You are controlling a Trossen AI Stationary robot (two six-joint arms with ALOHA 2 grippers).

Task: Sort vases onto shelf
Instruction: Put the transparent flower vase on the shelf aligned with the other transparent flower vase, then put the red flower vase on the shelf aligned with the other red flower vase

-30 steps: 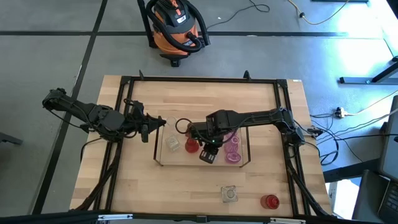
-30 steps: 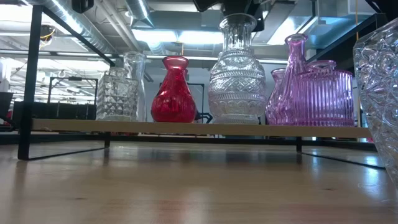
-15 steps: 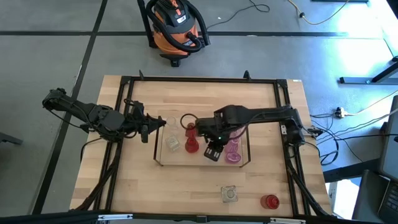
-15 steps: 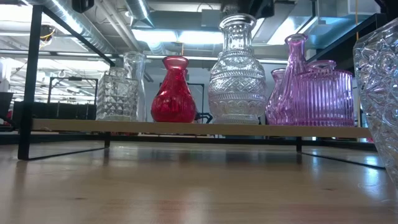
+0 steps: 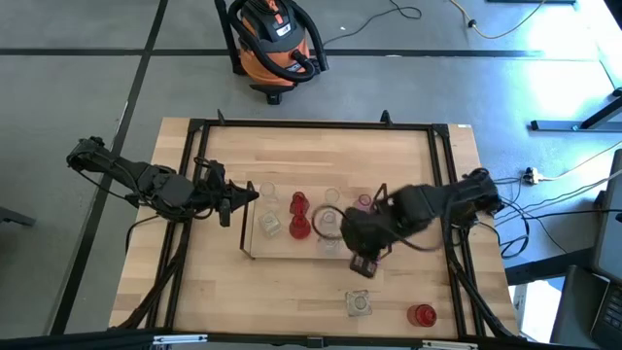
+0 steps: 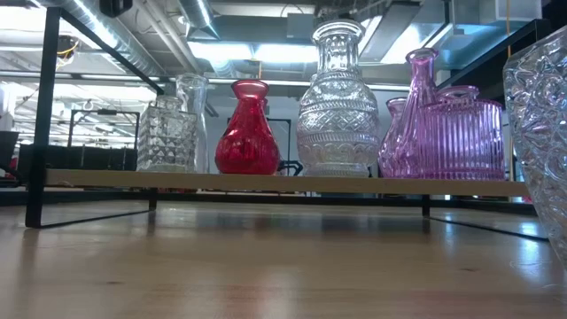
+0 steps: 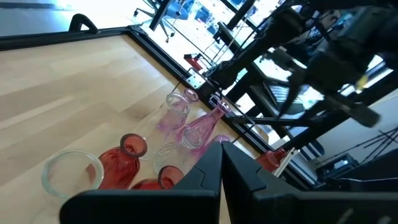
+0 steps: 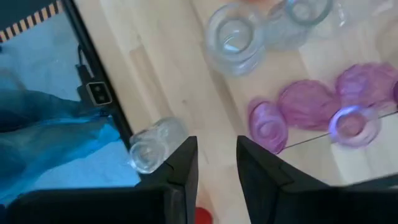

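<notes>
The shelf (image 5: 282, 248) is a low board on thin dark wire legs (image 6: 89, 180) in mid-table. On it stand several vases: clear cut-glass ones (image 6: 337, 102), red ones (image 6: 248, 133) and pink ones (image 6: 461, 137), all upright on their bases. Off the shelf, a small clear jar (image 5: 359, 303) and a red vase (image 5: 421, 314) stand near the table's near edge. My right gripper (image 5: 362, 261) is open and empty, hovering just past the shelf's near edge, above the clear jar (image 8: 154, 144). My left gripper (image 5: 249, 193) is shut and waits at the shelf's left end.
A black frame (image 5: 190, 175) edges the table. A large cut-glass vase (image 6: 540, 133) stands close to the low camera at the right. An orange shop vacuum (image 5: 277, 39) sits on the floor beyond the far edge. Bare wood lies left of the clear jar along the near edge.
My right gripper has come up off the neck of the large clear vase on the shelf and swung fast toward the table's near edge and right, ending past the shelf's near edge. The clear vase stays upright on the shelf.
</notes>
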